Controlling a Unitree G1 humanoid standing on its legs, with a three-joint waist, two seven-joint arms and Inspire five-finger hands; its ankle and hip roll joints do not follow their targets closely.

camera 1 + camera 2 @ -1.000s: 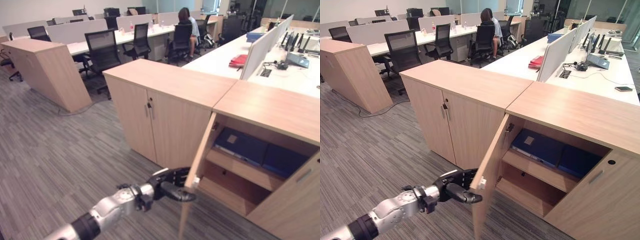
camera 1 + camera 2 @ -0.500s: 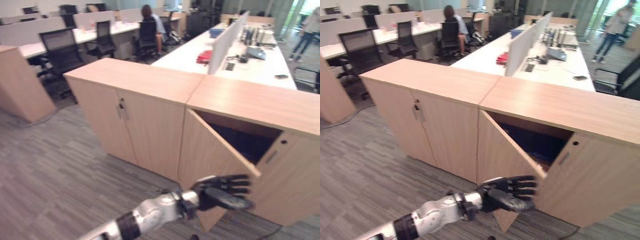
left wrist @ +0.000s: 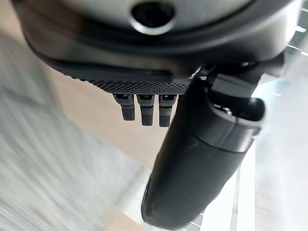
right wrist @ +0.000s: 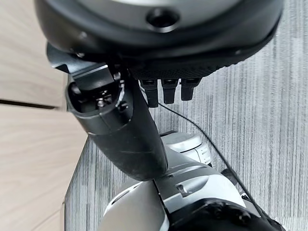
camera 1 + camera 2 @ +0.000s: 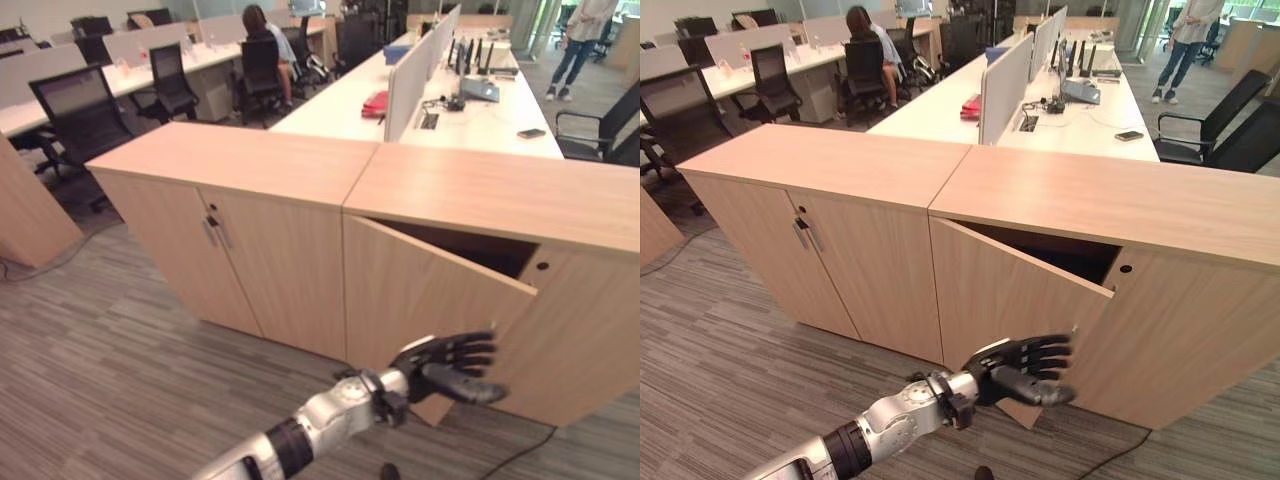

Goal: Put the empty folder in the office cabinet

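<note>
Light-wood cabinet door (image 5: 1015, 300) — now swung nearly shut, earlier wide open; left robot hand (image 5: 1025, 368) flat-fingered against it, holding nothing — folder presumably stowed.

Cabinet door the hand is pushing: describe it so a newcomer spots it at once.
Two low wooden cabinets stand side by side before the desks. On the right-hand one, the left door hangs ajar, with the left hand flat against its lower edge. Every other door sits flush shut.
</note>
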